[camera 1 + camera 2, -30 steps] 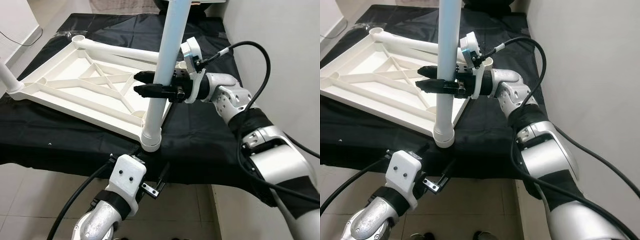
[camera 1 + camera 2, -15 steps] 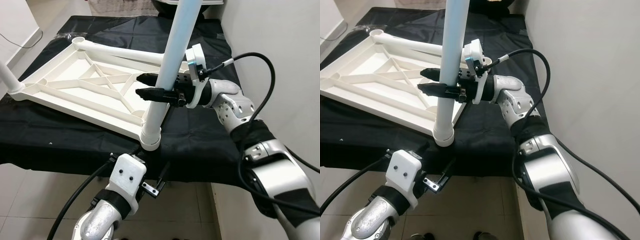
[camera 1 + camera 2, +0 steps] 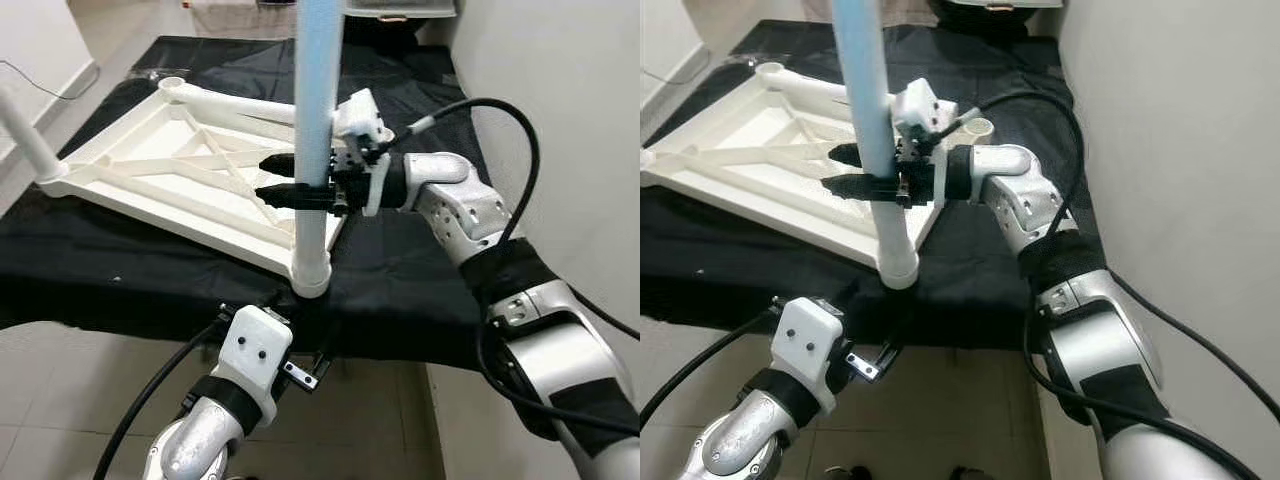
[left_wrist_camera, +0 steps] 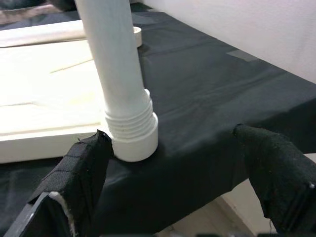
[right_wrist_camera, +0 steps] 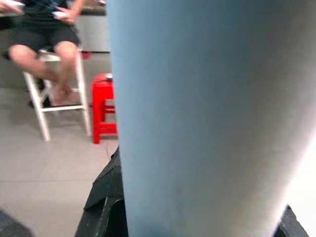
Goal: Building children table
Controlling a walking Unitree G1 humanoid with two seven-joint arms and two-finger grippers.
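Observation:
A white children's table top (image 3: 170, 170) lies upside down on a black cloth. A pale table leg (image 3: 315, 120) stands nearly upright in the near right corner socket (image 3: 311, 275). My right gripper (image 3: 272, 176) is shut on this leg about halfway up, one black finger on each side. In the right wrist view the leg (image 5: 197, 113) is pressed close to the camera. My left gripper (image 4: 170, 143) is open, low at the table's front edge. Its fingers (image 4: 84, 168) flank the leg's threaded base (image 4: 129, 133) without touching it.
Another leg (image 3: 240, 103) lies across the far side of the top, and one more (image 3: 25, 140) rises at the left corner. A wall (image 3: 560, 90) runs close on the right. A person (image 5: 39, 49) sits on a white stool beside a red stool (image 5: 103, 106).
The held leg has swung from leaning right to nearly upright, with my right gripper still on it. The head view has shifted slightly. My left arm has stayed put.

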